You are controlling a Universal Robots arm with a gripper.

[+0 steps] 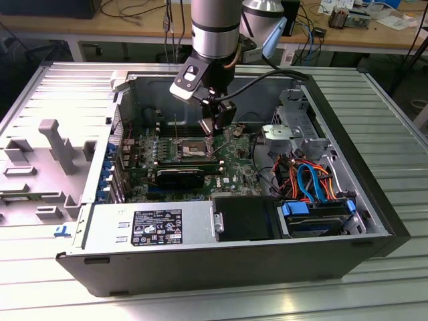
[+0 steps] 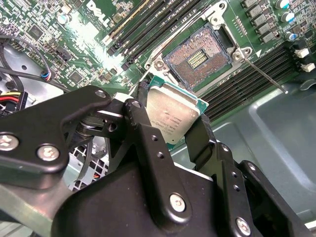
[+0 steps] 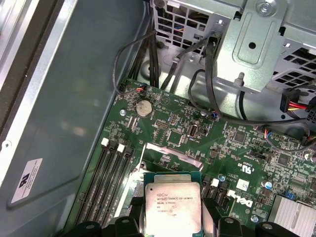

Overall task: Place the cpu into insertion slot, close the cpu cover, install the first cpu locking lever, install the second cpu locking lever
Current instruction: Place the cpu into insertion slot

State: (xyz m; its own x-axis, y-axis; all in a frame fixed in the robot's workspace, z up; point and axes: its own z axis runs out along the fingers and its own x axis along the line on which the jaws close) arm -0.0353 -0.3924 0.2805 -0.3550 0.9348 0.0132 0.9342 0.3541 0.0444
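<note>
In open dark computer case (image 1: 200, 271): green board (image 1: 235, 170), square dark socket (image 2: 197, 57) uncovered. Black gripper (image 1: 214, 128) pinching flat silver-grey square chip (image 3: 171, 207).

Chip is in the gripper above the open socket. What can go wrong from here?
1. The black gripper pinches the flat silver-grey square cpu by its edges; a slip could drop it onto the exposed contacts of the square dark insertion slot and damage them.
2. The thin metal lever rod juts out beside the slot; a descending finger might snag it.
</note>
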